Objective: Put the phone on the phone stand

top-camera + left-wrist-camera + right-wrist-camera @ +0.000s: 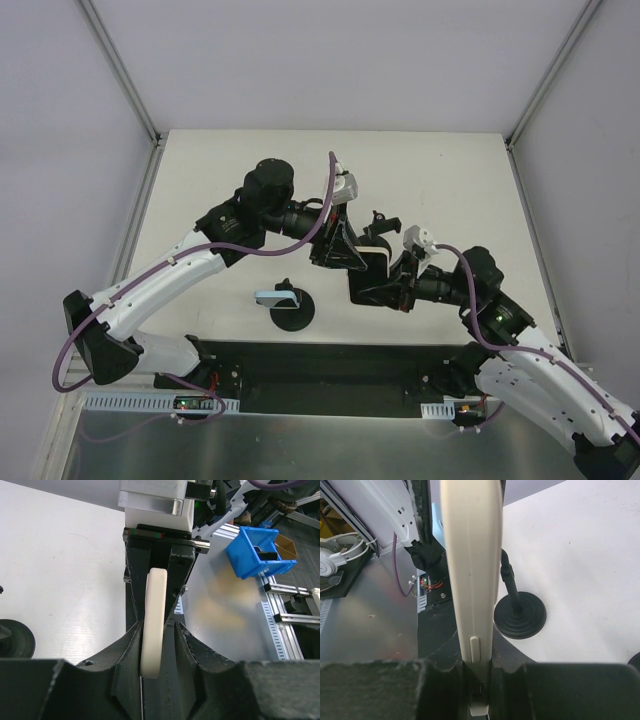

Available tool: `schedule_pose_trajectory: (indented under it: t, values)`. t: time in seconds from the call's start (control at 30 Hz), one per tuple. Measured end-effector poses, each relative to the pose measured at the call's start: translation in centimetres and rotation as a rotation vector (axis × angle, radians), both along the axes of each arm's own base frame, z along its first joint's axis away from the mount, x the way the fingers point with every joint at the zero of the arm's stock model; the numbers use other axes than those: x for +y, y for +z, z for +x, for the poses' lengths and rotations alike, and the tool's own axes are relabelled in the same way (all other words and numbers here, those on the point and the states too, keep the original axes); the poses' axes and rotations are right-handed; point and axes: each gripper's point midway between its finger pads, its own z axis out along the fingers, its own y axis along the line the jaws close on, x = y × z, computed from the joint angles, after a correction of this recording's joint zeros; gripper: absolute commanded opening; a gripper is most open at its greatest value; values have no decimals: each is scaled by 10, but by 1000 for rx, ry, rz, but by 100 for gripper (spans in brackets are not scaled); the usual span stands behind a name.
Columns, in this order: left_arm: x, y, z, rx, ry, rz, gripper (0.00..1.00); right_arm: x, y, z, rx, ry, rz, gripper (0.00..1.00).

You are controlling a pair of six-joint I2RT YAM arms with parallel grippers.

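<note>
The phone (368, 262), in a cream case with a dark screen, is held in the air over the middle of the table between both grippers. My right gripper (378, 287) is shut on its near end; in the right wrist view the phone (470, 555) sits tightly between the fingers of this gripper (480, 652). My left gripper (345, 250) stands round the other end. In the left wrist view the phone (155, 600) rests against one finger of this gripper (157, 627), with a gap to the other. The black round-based phone stand (290, 305) stands with a pale blue object on it to the phone's front left.
The stand's base also shows in the right wrist view (520, 615); another stand's base is at the left edge of the left wrist view (15, 640). A black mat (330, 365) lies along the table's near edge. Off the table are a blue bin (255, 555) and headphones (330, 565).
</note>
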Motion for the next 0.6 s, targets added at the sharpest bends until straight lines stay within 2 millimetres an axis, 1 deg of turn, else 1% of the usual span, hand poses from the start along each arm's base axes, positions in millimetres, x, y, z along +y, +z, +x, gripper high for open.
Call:
schedule_pose_trajectory:
  t: [0.13, 0.2, 0.3, 0.33, 0.43, 0.5, 0.53, 0.57, 0.6]
  values:
    - [-1, -2, 3, 0, 12, 5, 32, 4, -2, 2, 6, 11, -3, 0]
    - [-2, -3, 4, 2, 15, 9, 30, 5, -4, 4, 12, 10, -9, 0]
    - [-2, -6, 5, 2, 17, 16, 21, 6, -5, 4, 15, 11, -12, 0]
    - [-2, -6, 5, -2, 18, 15, 14, 6, -5, 4, 14, 12, -12, 0]
    - [-2, -6, 6, -20, 15, 10, 0, 6, -4, 2, 18, 23, -10, 0]
    - [-2, -6, 6, -34, 8, 6, 0, 7, -4, 1, 24, 27, -10, 1]
    - [-2, -6, 6, -37, 8, 6, 0, 7, -3, 1, 25, 27, -9, 32]
    - [-2, -5, 6, -40, 10, 5, 0, 7, -3, 2, 25, 26, -10, 52]
    - [-2, -5, 7, -42, 16, 7, 0, 8, -2, 4, 30, 17, -12, 67]
